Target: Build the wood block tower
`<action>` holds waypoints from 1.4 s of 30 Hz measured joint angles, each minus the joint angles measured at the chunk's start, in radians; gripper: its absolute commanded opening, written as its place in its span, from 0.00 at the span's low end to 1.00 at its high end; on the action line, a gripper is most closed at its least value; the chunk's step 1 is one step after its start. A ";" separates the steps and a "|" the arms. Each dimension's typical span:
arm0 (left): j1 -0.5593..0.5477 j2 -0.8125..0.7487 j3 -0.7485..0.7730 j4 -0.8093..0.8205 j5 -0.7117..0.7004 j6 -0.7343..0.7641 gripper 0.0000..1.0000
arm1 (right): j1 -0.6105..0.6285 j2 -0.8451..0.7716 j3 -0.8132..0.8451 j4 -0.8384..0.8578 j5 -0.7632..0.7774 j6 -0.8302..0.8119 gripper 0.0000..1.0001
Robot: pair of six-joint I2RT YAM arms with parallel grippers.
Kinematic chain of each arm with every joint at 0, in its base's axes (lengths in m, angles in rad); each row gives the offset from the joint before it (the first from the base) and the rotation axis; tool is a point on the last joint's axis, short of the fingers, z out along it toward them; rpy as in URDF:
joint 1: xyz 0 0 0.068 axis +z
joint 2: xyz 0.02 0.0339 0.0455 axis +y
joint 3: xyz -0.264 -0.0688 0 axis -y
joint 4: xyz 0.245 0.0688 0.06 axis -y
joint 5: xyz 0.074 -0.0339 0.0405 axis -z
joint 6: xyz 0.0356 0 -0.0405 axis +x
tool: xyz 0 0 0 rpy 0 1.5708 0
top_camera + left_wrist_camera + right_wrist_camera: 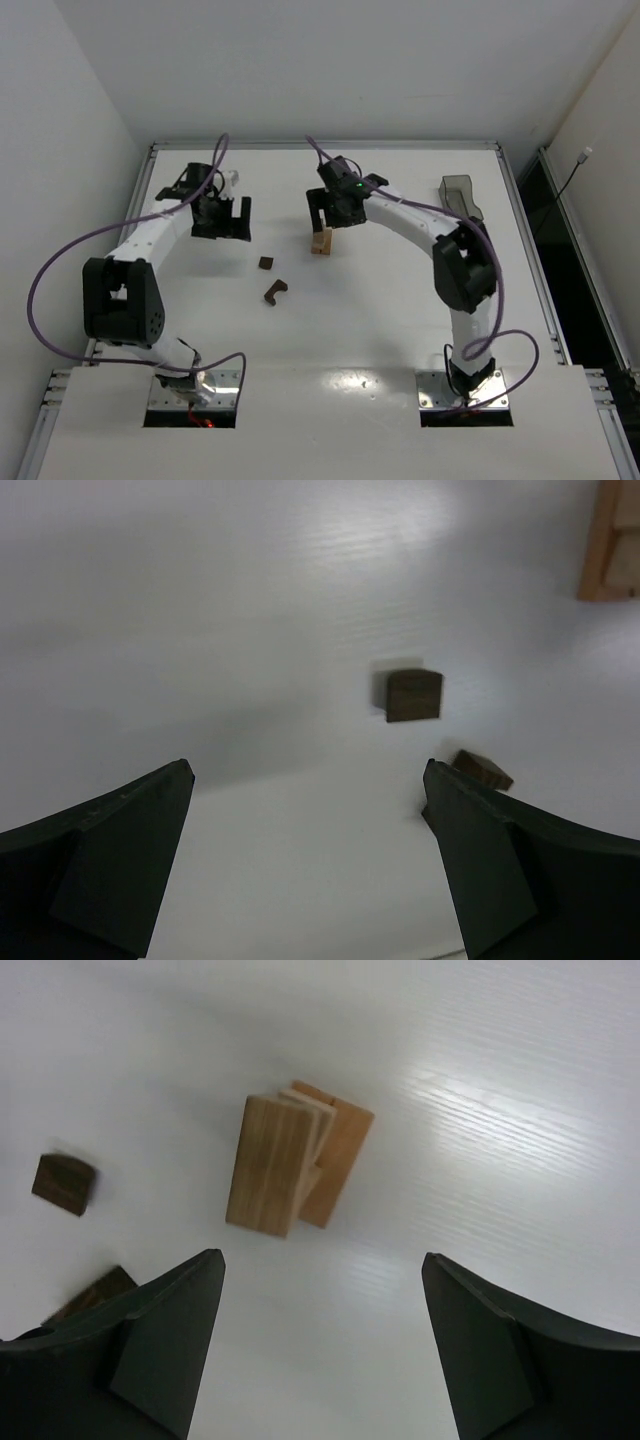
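The right gripper (320, 1272), by the tan blocks (272, 1165), and the left gripper (310, 780), near a brown cube (413, 696), both have fingers wide apart, holding nothing.

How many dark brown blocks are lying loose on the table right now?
2: a dark cube left of the tan stack, and a notched dark piece beside it, closer to the robot. Others may be hidden in the stack.

Looking like a robotics lab test cell. Showing a white table (380, 330) edged in aluminium rail (320, 146) filling the middle of the frame, plain white walls (60, 90) closing in at upper left and right, white robot arms (150, 240) bolted near the bottom edge, purple cables (32, 290) looping at left, a black cord (584, 154) hanging at upper right.
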 measured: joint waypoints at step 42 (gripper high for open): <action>-0.407 0.078 -0.165 -0.077 -0.014 0.100 0.45 | -0.317 -0.544 -0.398 0.100 0.138 -0.377 0.71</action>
